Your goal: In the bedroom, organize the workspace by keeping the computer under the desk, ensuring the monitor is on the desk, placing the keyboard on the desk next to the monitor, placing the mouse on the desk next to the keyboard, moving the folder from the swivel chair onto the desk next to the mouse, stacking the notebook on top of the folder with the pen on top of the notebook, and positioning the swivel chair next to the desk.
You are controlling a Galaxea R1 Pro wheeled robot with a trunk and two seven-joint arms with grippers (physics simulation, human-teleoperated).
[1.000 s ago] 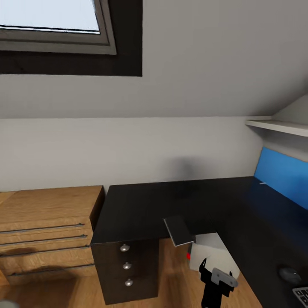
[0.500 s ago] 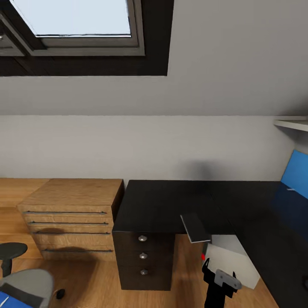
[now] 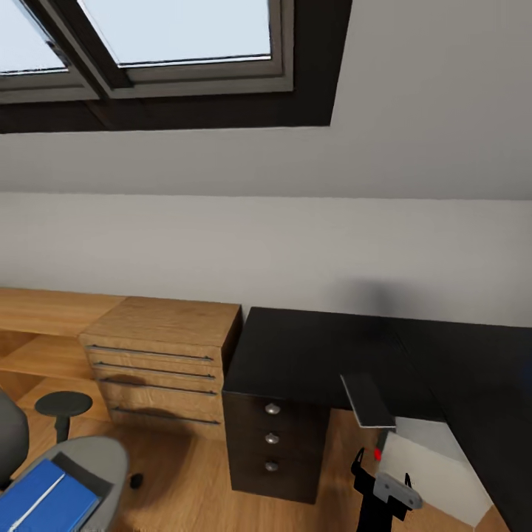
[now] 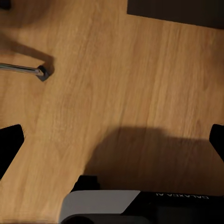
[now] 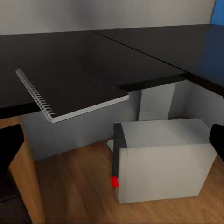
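Note:
The black desk (image 3: pixel 318 351) fills the right side of the head view, with its drawer unit (image 3: pixel 273 440) of three silver knobs. A grey spiral notebook (image 3: pixel 367 399) lies on the desk and overhangs its inner edge; in the right wrist view the notebook (image 5: pixel 70 93) juts out above the grey-white computer (image 5: pixel 161 161). The computer (image 3: pixel 436 469) stands on the floor under the desk, red light lit. At lower left the swivel chair (image 3: pixel 100 458) carries the blue folder (image 3: pixel 44 502). My right gripper (image 5: pixel 112 144) is open, facing the computer. My left gripper (image 4: pixel 112 144) is open over bare floor.
A light wood chest of drawers (image 3: pixel 159 358) stands left of the desk against the pale wall. A roof window (image 3: pixel 162 44) sits above. The chair's black armrest (image 3: pixel 63 405) rises at left. A metal chair leg with castor (image 4: pixel 25 70) crosses the plank floor.
The head camera has swung left: the blue wall panel, shelf and desk's far right part slid out of view, and the swivel chair with the folder came in. Notebook and computer have not moved.

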